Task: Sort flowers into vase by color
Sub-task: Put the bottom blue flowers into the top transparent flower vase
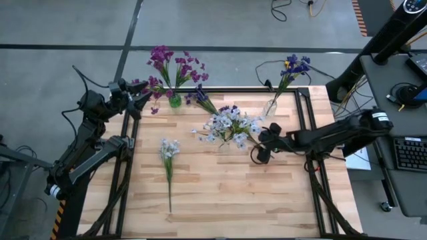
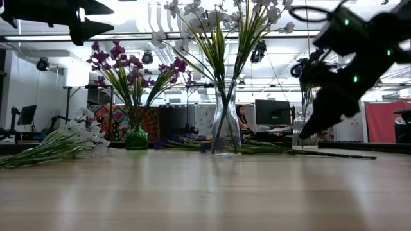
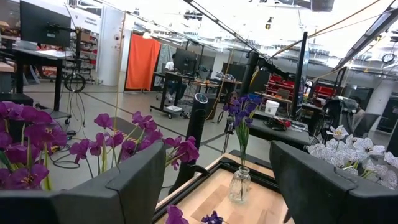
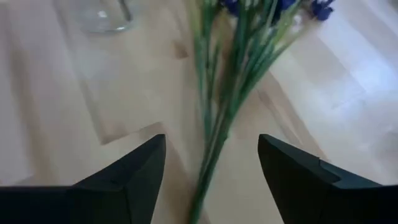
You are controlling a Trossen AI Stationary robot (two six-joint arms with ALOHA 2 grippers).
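Observation:
A blue-violet spray (image 1: 200, 100) lies flat on the table, its stem running past the clear vase of white flowers (image 1: 230, 127). My right gripper (image 1: 259, 148) hovers open near that stem's free end. In the right wrist view its fingers stand on either side of the green stems (image 4: 217, 124) without touching. My left gripper (image 1: 141, 95) is open and raised by the green vase of magenta flowers (image 1: 175, 100). Another clear vase (image 1: 270, 107) holds blue-violet flowers. A white spray (image 1: 168, 150) lies flat on the wood.
The three vases stand in the table's far half, with the white-flower vase (image 2: 226, 135) nearest the middle. Black frame rails (image 1: 303, 120) run along the table's left, right and far sides. Bare wood (image 1: 233, 193) fills the near half. Beyond the table are desks and monitors.

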